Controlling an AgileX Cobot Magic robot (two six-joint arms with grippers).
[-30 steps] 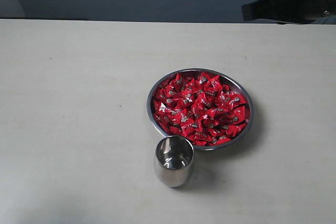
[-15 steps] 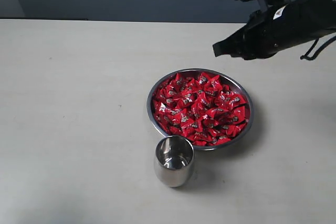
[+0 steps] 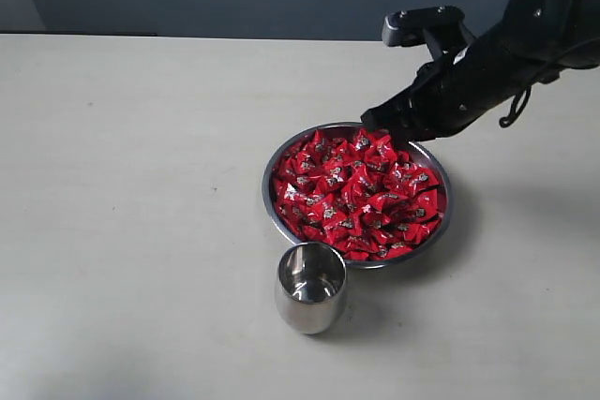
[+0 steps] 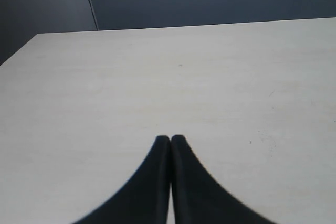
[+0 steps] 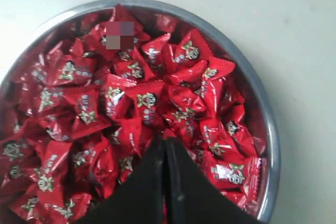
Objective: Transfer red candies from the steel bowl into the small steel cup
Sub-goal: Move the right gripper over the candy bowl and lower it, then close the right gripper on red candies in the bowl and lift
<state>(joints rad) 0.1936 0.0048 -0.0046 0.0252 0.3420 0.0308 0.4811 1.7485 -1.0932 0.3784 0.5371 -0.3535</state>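
Observation:
The steel bowl [image 3: 270,217] sits right of the table's middle, heaped with red candies [image 3: 352,196]. Just in front of it stands the small steel cup [image 3: 310,287], upright and with no candy visible inside. My right gripper [image 3: 378,125] hangs over the bowl's far rim, shut with nothing held. In the right wrist view its closed tips [image 5: 165,144] point down over the red candies [image 5: 131,98] inside the steel bowl [image 5: 266,129]. My left gripper [image 4: 169,140] is shut above bare table; it is out of the exterior view.
The pale table [image 3: 131,185] stretches wide to the left of the bowl and cup. A dark wall runs behind its far edge. The black right arm [image 3: 525,35] reaches in from the upper right.
The right arm has come in from the upper right and lowered toward the bowl's far rim. Bowl, candies and cup have not moved.

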